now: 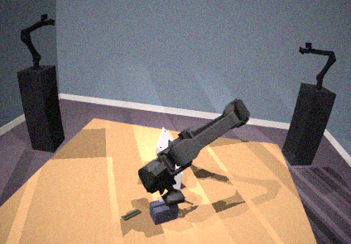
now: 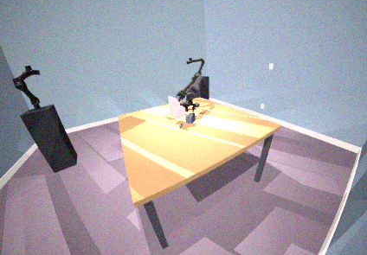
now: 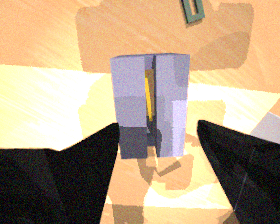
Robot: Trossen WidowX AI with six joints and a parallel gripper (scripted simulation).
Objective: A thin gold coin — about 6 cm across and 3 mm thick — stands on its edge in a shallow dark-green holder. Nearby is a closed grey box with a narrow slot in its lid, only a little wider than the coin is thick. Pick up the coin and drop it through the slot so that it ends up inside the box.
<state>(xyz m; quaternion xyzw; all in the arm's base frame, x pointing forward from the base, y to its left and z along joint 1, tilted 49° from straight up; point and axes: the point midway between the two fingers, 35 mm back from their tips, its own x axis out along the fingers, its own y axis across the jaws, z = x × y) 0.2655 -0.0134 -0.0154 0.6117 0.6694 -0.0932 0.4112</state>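
While the top view shows the gripper (image 1: 173, 197) just above the grey box (image 1: 163, 212) with the empty holder (image 1: 130, 215) to its left, the wrist view shows jaws open, gripping nothing, and the coin (image 3: 149, 95) partway down the slot (image 3: 152, 92), so the drop looks nearly finished.

No readable text, labels, brands, numbers or signs are being shown in any view; nothing legible is being displayed on the surfaces in the top, exterior or wrist pictures.
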